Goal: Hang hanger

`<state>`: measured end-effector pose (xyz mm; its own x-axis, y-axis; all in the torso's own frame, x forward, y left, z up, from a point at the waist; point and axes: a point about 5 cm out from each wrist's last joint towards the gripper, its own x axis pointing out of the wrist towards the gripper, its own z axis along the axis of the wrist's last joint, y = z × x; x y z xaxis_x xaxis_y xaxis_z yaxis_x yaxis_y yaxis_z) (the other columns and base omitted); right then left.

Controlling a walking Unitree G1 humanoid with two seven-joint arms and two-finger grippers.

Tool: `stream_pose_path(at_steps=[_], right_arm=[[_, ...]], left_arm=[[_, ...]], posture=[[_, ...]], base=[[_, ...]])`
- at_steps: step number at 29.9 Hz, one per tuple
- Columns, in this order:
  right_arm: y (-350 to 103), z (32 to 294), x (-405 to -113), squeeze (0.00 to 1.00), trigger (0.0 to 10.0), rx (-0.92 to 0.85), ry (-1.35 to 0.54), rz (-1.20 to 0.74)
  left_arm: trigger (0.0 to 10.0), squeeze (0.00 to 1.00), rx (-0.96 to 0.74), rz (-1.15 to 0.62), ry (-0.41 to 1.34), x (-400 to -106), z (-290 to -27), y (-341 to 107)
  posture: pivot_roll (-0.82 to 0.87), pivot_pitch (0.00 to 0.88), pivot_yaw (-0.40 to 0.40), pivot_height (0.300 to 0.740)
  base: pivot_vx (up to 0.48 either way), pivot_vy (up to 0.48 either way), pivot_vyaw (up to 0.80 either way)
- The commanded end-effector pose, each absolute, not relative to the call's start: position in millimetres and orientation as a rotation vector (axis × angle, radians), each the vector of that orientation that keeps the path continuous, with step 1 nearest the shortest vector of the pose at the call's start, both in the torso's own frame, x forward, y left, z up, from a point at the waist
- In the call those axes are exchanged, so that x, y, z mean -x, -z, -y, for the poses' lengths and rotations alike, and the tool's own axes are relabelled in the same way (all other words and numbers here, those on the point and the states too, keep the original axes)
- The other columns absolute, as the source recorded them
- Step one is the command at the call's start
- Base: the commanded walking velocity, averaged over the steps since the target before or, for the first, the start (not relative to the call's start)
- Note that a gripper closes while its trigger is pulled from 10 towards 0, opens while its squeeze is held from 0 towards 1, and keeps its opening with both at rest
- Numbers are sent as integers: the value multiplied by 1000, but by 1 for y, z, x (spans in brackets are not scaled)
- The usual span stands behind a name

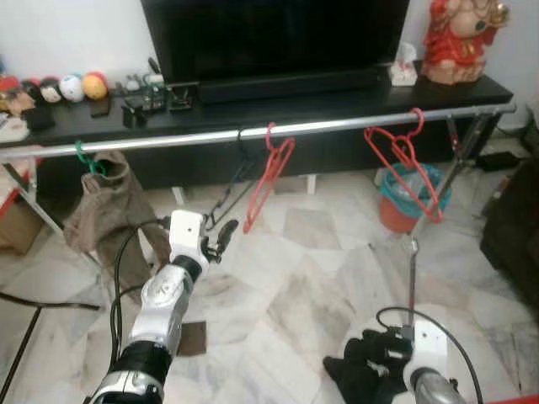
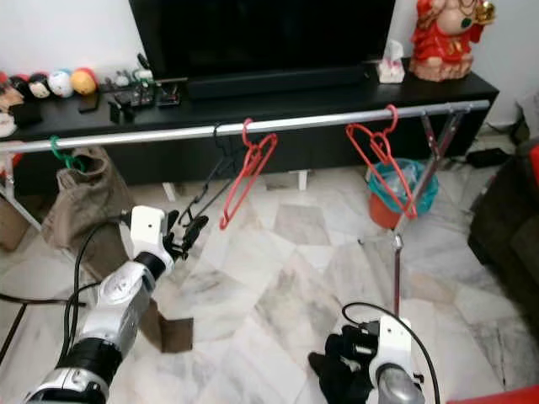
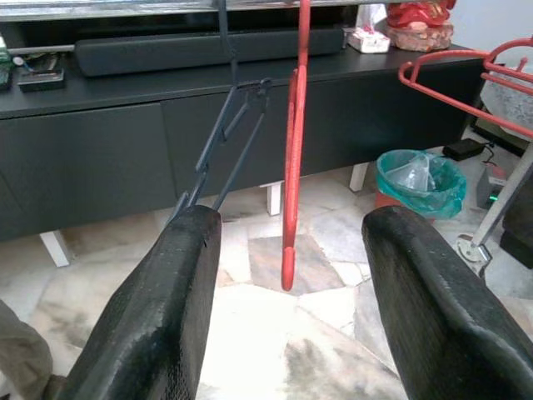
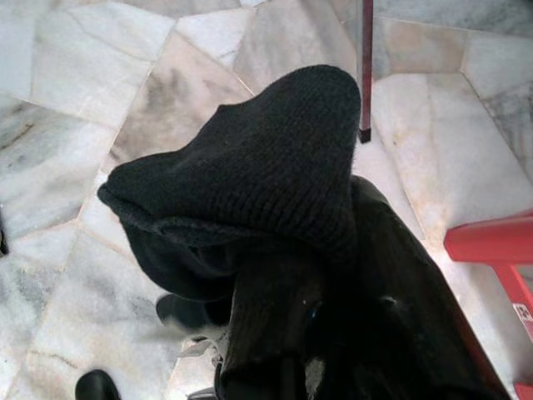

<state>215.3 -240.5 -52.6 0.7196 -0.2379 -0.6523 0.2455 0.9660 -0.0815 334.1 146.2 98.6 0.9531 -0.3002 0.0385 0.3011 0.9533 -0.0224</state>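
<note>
A silver rail (image 1: 337, 125) runs across in front of the TV console. On it hang a thin black hanger (image 1: 234, 178), a red hanger (image 1: 268, 178) beside it, another red hanger (image 1: 409, 167) further right, and a green hanger (image 1: 84, 157) carrying a brown garment (image 1: 99, 210). My left gripper (image 1: 221, 237) is raised and open just below the black hanger's low end; in the left wrist view its fingers (image 3: 150, 317) frame the black hanger (image 3: 221, 142) and the red hanger (image 3: 291, 150). My right gripper (image 1: 381, 353) stays low, shut on a black knitted cloth (image 4: 266, 175).
A black TV console (image 1: 337, 101) with a TV, small toys and a red statue (image 1: 459, 38) stands behind the rail. An orange bin with a teal liner (image 1: 402, 200) sits near the rail's right leg (image 1: 412, 269). A dark sofa (image 1: 514, 227) is at the right. The floor is marble.
</note>
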Motion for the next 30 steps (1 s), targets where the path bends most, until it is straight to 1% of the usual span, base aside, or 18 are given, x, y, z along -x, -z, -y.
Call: stream_pose_path(at_steps=[1,6,10,12,15,18,24,30], right_arm=[[49,237,-222,0,10000,-19,258,-688],[49,237,-222,0,10000,-14,249,-693],[48,236,-224,0,10000,57,205,-699],[48,236,-223,0,10000,56,203,-703],[49,236,-223,0,10000,46,213,-705],[49,237,-222,0,10000,-4,238,-699],[49,235,-223,0,10000,41,198,-704],[48,236,-224,0,10000,31,206,-701]], left_arm=[[10000,0,17,41,305,-334,-149,-101],[10000,0,16,42,301,-334,-150,-101],[10000,0,17,41,301,-334,-150,-101],[10000,0,17,40,299,-334,-150,-101],[10000,0,17,41,298,-335,-150,-101],[10000,0,18,41,296,-335,-150,-101],[10000,0,17,39,293,-335,-151,-101],[10000,0,18,41,292,-335,-150,-102]], posture=[[-27,0,62,740],[-27,0,61,740],[-29,0,60,740],[-28,0,59,740],[-27,0,59,740],[-27,0,59,740],[-28,0,59,740],[-27,0,58,740]], base=[[0,0,0],[0,0,0],[0,0,0],[0,0,0],[0,0,492],[0,0,0],[0,0,0],[0,0,0]])
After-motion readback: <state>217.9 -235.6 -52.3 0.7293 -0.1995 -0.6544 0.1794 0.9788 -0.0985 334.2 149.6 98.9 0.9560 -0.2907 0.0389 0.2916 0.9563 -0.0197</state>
